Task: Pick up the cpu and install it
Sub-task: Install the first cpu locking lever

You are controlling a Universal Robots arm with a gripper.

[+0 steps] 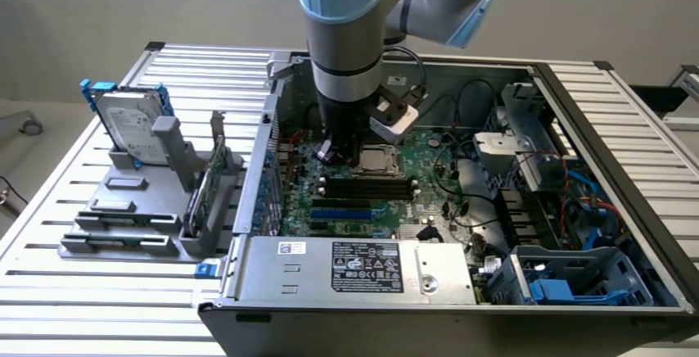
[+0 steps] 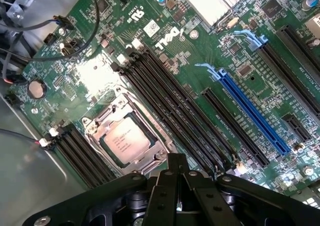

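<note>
Far left in the exterior view: hard drive [image 1: 131,126] upright in blue brackets on a grey stand [image 1: 126,218], outside the case on the slatted table [image 1: 65,291]. Well apart from the work area.

Middle: open computer case [image 1: 361,268], green motherboard [image 1: 377,201] flat inside. Arm [image 1: 344,38] comes straight down over the board, gripper [image 1: 333,154] low, just left of the socket [image 1: 379,159]. Wrist view: gripper [image 2: 176,168] fingers are pressed together, nothing between them.

Cpu [image 2: 127,140] already sits in the socket [image 2: 125,136], silver top up, printed text visible, square to the metal frame. Fingertip [image 2: 176,162] hangs just beside the socket's edge; can't tell if it touches the board. Black memory slots [image 2: 175,110] run along one side of the socket, blue slot [image 2: 252,113] beyond them.

Right in the exterior view: cables, drive cage with blue plastic parts [image 1: 568,279] in the near right corner of the case.
</note>
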